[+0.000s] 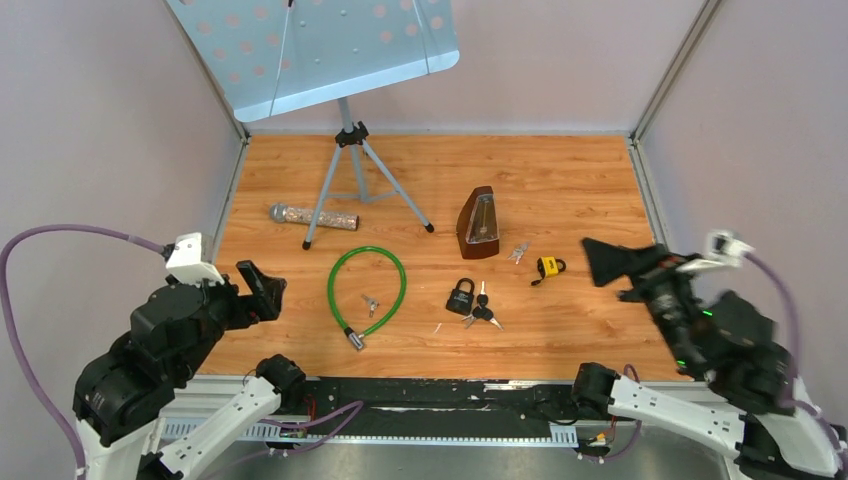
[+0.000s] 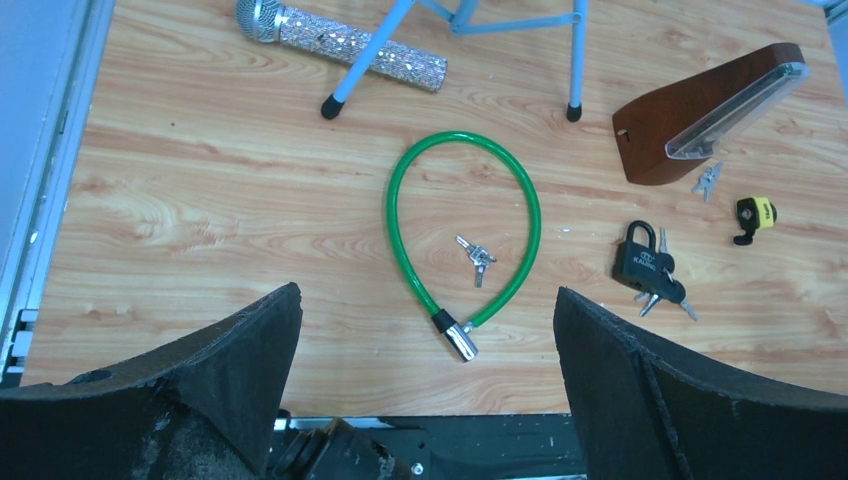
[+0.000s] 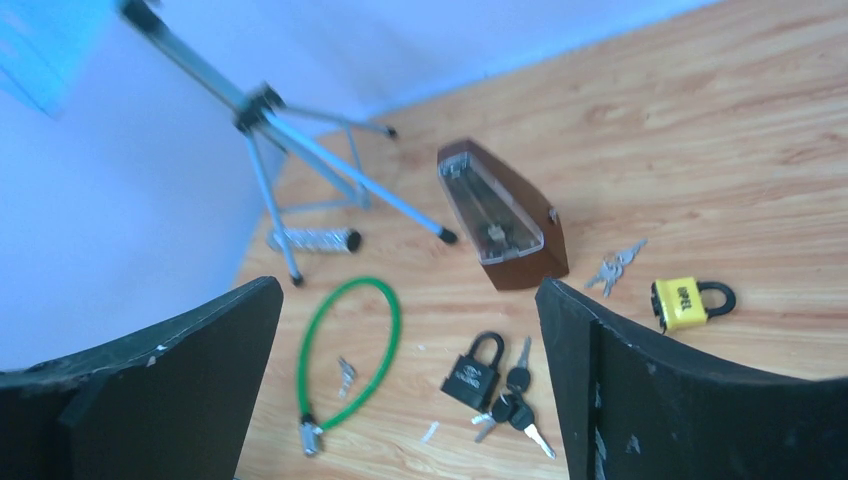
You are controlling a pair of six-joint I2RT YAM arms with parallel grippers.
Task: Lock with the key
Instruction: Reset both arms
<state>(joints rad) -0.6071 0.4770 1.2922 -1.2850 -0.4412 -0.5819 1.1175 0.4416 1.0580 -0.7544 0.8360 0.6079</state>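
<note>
A black padlock [image 1: 460, 298] [image 2: 636, 262] [image 3: 472, 375] lies flat on the wooden table, and a bunch of black-headed keys [image 1: 483, 312] [image 3: 510, 405] rests against its right side. A green cable lock [image 1: 332, 290] [image 2: 392, 215] lies in a loop, with small silver keys [image 1: 371, 303] [image 2: 476, 255] inside it. Further right sits a yellow padlock [image 1: 548, 266] [image 3: 682, 302], with loose silver keys [image 1: 518, 251] [image 3: 612, 268] beside it. My left gripper [image 1: 262, 285] [image 2: 425, 293] hangs open near the table's left front. The right gripper [image 1: 620, 275] [image 3: 407, 285] is open and empty, raised to the right of the yellow padlock.
A brown metronome [image 1: 479, 222] [image 3: 500, 220] stands behind the padlocks. A glittery microphone [image 1: 315, 215] [image 2: 350, 45] lies at the back left, among the legs of a blue music stand [image 1: 350, 150]. Walls close off three sides of the table.
</note>
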